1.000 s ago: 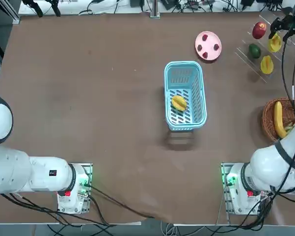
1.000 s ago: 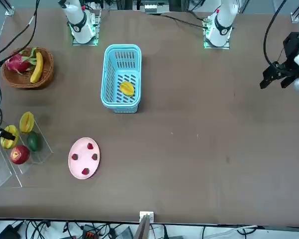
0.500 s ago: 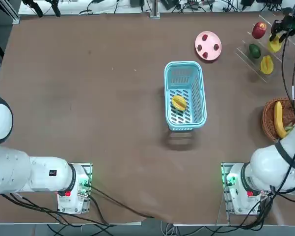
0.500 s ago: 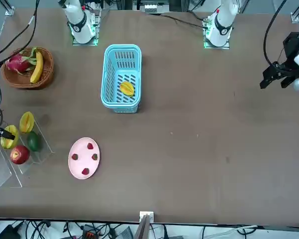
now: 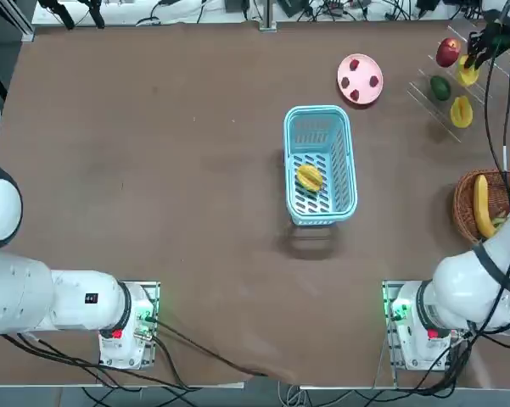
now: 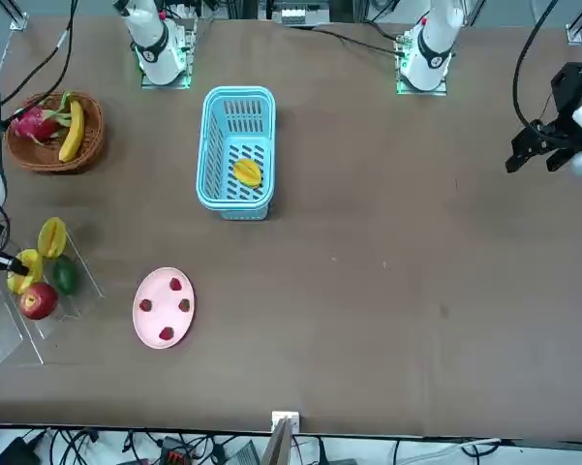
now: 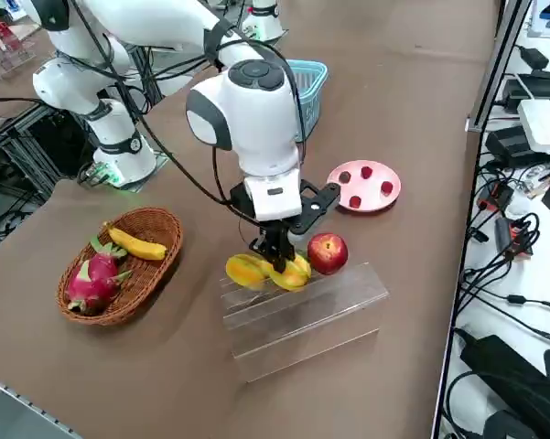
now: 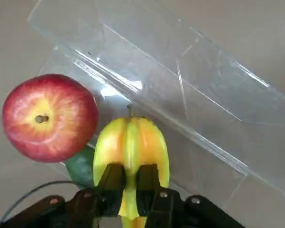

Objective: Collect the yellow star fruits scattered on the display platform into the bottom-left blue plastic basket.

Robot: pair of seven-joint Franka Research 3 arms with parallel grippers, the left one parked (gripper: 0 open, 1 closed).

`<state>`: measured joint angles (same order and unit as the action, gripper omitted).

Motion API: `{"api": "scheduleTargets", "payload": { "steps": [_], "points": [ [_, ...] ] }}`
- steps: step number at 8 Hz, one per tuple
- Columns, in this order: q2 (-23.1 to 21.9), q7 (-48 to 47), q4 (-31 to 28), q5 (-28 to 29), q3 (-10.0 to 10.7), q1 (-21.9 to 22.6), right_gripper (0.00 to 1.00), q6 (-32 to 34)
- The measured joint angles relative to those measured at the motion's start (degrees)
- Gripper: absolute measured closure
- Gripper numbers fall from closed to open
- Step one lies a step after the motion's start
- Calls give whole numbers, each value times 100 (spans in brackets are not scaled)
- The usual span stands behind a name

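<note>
Right end effector is in close over the display platform, closed on the ridge of one star fruit. Red apple sits just beside it, green fruit and second star fruit nearby: tight for sideways moves. Arm cable hangs near. Pink plate stands between platform and blue basket at the far side; bare counter on the base side of it gives a passage. Basket walls are raised, top open, one fruit inside, slatted floor free around it.
</note>
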<state>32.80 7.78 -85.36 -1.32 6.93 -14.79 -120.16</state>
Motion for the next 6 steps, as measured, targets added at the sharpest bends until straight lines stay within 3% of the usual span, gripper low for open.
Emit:
{"api": "scheduleTargets", "payload": {
  "steps": [3,6],
  "points": [
    [-100,-25,890,-101,-12,112,81,2001],
    [-668,-1536,1202,8,-56,1030,82,3744]
  ]
}}
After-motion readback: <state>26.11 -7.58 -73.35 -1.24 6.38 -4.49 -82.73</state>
